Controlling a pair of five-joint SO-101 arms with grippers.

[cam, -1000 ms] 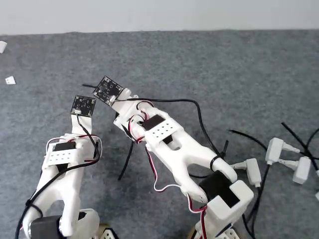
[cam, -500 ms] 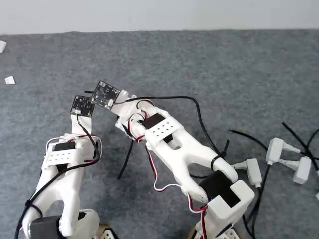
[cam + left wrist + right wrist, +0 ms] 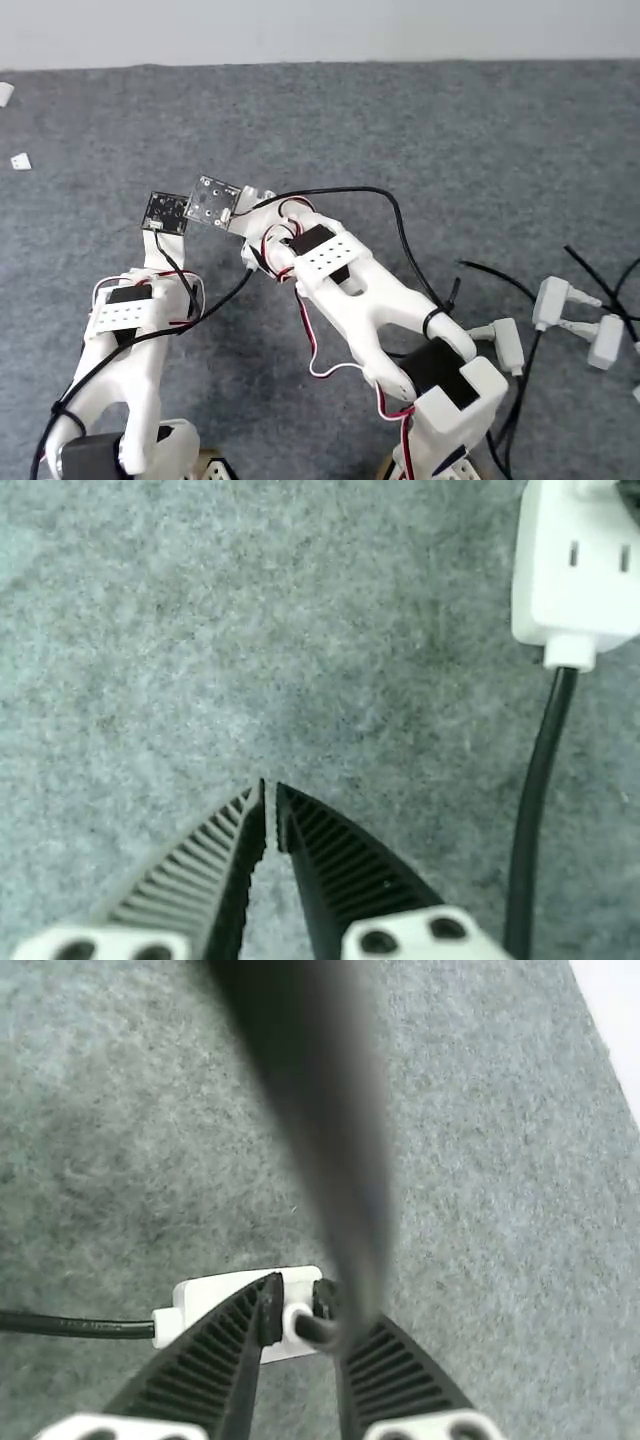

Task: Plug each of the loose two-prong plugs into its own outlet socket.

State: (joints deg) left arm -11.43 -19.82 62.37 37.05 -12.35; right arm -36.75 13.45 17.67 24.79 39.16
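Note:
My right gripper (image 3: 298, 1290) is shut on the white neck of a plug (image 3: 300, 1322), whose black cable (image 3: 315, 1110) rises close past the camera. Right behind the fingers lies a white block (image 3: 215, 1305) with a black cord (image 3: 70, 1325) leaving it; I cannot tell whether plug and block touch. My left gripper (image 3: 268, 790) is shut on nothing, just above the grey carpet. A white outlet socket (image 3: 580, 570) with two slots and a black cord (image 3: 535, 790) lies a short way ahead of the left gripper. In the high view the two wrist camera boards (image 3: 212, 203) (image 3: 165, 212) sit side by side.
Three more white plug or socket pieces (image 3: 505, 342) (image 3: 552, 300) (image 3: 606, 342) with black cords lie on the carpet at the right. A black cable (image 3: 395, 215) arcs over the right arm. Small white scraps (image 3: 20, 160) lie at the far left.
The right arm's wrist has turned a little and still sits next to the left arm's camera board. The black cable under it has shifted left. The left arm has kept still.

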